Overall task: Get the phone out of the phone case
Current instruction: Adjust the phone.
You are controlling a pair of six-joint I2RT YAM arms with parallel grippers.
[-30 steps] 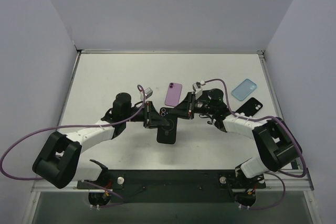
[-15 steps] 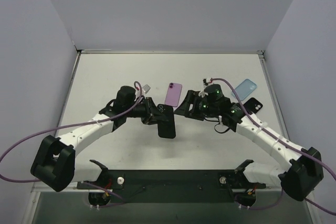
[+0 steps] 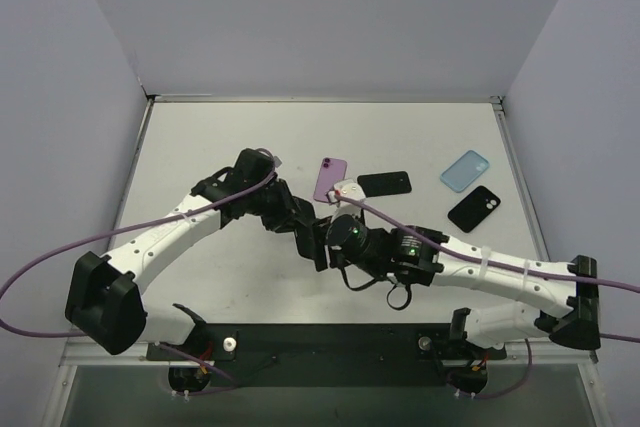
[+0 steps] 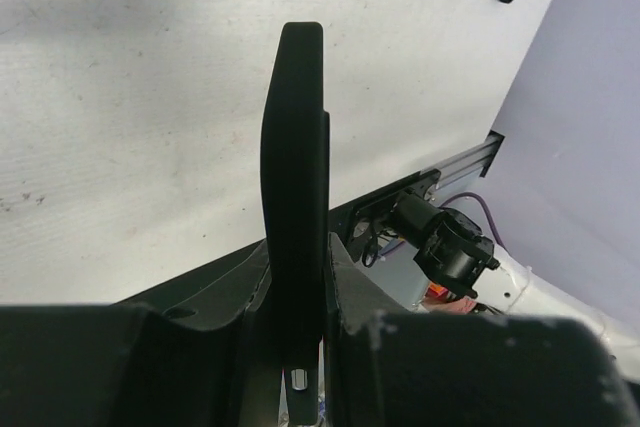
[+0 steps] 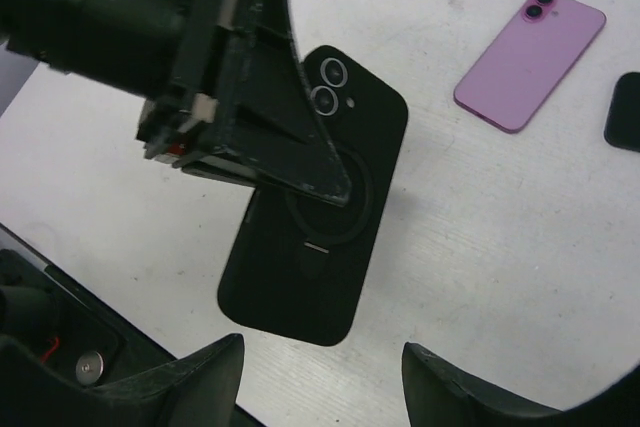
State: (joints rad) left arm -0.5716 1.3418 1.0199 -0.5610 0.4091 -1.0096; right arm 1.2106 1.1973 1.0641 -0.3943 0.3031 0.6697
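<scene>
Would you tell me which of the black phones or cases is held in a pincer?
The ring-backed black phone, clamped in the left pincer; the other two lie loose on the table.
</scene>
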